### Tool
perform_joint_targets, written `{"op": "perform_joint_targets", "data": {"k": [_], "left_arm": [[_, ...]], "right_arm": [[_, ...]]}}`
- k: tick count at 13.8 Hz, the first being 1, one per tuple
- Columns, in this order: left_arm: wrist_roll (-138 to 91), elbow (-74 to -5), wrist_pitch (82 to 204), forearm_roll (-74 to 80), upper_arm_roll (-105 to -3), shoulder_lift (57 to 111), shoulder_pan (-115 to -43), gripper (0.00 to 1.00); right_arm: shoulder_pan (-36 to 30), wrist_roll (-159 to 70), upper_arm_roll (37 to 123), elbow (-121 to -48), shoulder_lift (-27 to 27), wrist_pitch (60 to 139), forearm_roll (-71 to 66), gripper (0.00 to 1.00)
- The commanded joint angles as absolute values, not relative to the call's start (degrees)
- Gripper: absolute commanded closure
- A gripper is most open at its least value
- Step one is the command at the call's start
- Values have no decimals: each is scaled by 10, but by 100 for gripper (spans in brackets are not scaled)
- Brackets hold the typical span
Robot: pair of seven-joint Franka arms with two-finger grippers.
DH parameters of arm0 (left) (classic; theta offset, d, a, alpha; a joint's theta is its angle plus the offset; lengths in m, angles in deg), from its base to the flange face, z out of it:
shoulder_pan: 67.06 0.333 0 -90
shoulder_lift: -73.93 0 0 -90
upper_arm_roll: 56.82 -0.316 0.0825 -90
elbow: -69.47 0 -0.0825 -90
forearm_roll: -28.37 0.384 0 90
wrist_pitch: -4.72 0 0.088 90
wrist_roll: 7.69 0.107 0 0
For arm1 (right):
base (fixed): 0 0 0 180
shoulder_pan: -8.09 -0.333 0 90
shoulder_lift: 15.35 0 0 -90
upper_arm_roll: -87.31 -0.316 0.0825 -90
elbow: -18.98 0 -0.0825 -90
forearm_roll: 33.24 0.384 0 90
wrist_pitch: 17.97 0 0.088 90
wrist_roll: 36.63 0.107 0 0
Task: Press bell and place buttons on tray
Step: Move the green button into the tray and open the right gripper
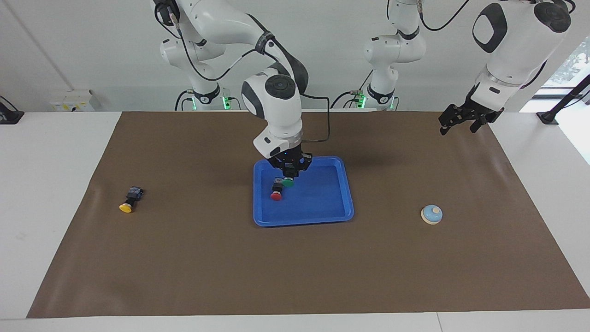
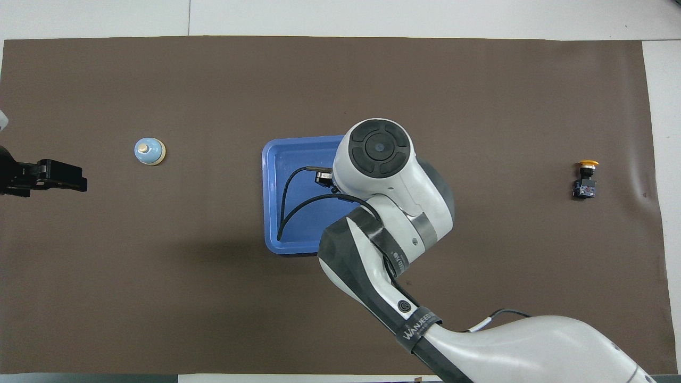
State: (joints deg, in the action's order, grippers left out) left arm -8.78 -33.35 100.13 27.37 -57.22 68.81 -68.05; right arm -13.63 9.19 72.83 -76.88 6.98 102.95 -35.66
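My right gripper [image 1: 289, 174] is over the blue tray [image 1: 322, 193], shut on the green button [image 1: 288, 182], which hangs well above the tray floor. The red button [image 1: 276, 192] lies on its side in the tray beside it. The yellow button [image 1: 129, 201] lies on the mat toward the right arm's end [image 2: 585, 178]. The bell [image 1: 432, 214] stands on the mat toward the left arm's end [image 2: 149, 151]. My left gripper [image 1: 458, 127] is open and empty, raised over the mat at that end. In the overhead view the right arm hides the tray's [image 2: 274, 213] buttons.
A brown mat [image 1: 295, 267] covers most of the white table. The right arm's cable [image 2: 287, 202] loops over the tray. Nothing else stands on the mat.
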Motion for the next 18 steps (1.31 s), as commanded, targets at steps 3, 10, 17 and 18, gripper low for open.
{"op": "perform_joint_targets", "data": {"k": [3, 10, 17, 18], "left_arm": [[-88, -334, 1000, 277, -574, 682, -679, 0], [-88, -334, 1000, 277, -574, 682, -679, 0], [-88, -334, 1000, 277, -573, 682, -679, 0], [-88, -334, 1000, 277, -573, 682, -679, 0]], "right_arm": [[-157, 101, 732, -782, 122, 1099, -378, 100], [-156, 111, 732, -852, 112, 1165, -386, 100], [-146, 173, 732, -770, 111, 1078, -384, 0], [-132, 171, 733, -757, 97, 1047, -383, 0]]}}
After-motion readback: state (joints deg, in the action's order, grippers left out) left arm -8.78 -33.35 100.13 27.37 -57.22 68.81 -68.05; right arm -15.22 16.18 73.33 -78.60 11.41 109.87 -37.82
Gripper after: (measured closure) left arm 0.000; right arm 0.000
